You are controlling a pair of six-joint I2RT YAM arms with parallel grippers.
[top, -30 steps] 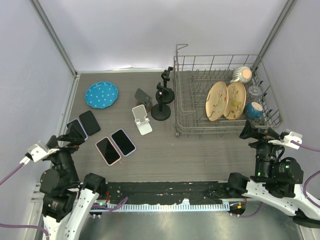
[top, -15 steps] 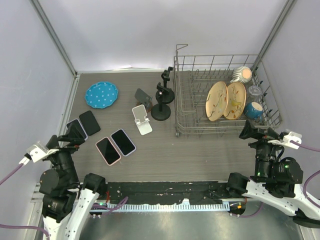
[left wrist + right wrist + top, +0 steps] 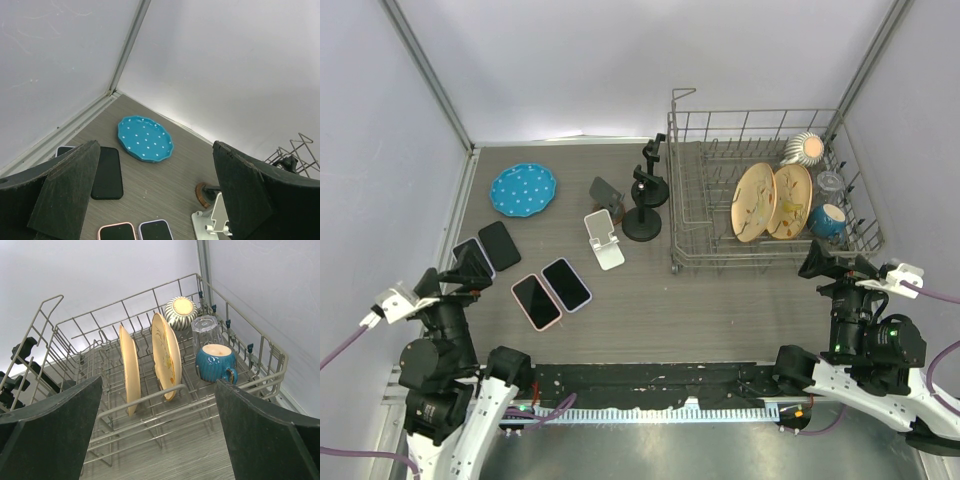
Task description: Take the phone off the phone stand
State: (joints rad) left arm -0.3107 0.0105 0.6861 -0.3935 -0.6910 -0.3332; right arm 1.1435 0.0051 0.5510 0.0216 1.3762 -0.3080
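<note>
Left pincer (image 3: 155,150) and right pincer (image 3: 159,385) gape wide; a dark grey phone (image 3: 607,190) stand sits empty at twelve o'clock of the white stand (image 3: 603,238).

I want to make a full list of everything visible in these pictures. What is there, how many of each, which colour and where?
table: 1, grey wood grain, below everything
dotted plate: 1, blue, far left
black phones: 2, lying flat, left
cased phones: 2, one pink-edged, one pale-edged, flat, left of centre
phone stand: 1, dark grey, tilted, behind the white stand
white stand: 1, empty, centre
clamp stands: 2, black, left of the rack
dish rack: 1, grey wire, right
cream plates: 2, upright in rack
striped bowl: 1, rack's far corner
glass: 1, clear, in rack
mug: 1, blue, in rack
left gripper: open, empty
right gripper: open, empty
</note>
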